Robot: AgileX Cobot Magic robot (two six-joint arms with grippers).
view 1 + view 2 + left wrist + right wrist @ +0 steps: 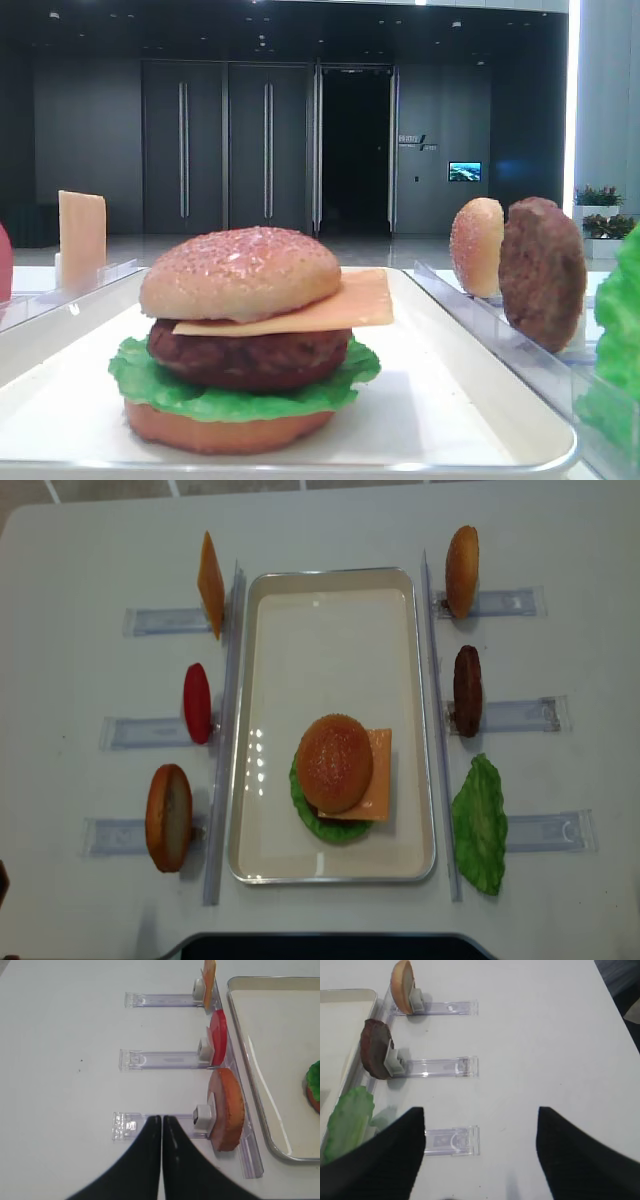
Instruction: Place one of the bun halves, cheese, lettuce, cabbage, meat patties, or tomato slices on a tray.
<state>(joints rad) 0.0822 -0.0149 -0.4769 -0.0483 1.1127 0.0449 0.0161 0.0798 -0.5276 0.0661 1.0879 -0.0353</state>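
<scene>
The black left gripper (161, 1125) is pressed shut and the black right gripper (481, 1120) gapes wide, both empty above the plain white table (330, 520). Between them the large white rimmed tray (262, 860) carries a stacked burger, its speckled domed bun half (334, 762) on top, while a dark lobby with tall doors (225, 145) lies behind.

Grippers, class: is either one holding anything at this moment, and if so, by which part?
Nothing is held. The left gripper is shut on nothing above the table; the right gripper is open, with only bare table between its fingers.

White table (330, 520) carries tray (420, 730), clear racks (510, 603).
</scene>
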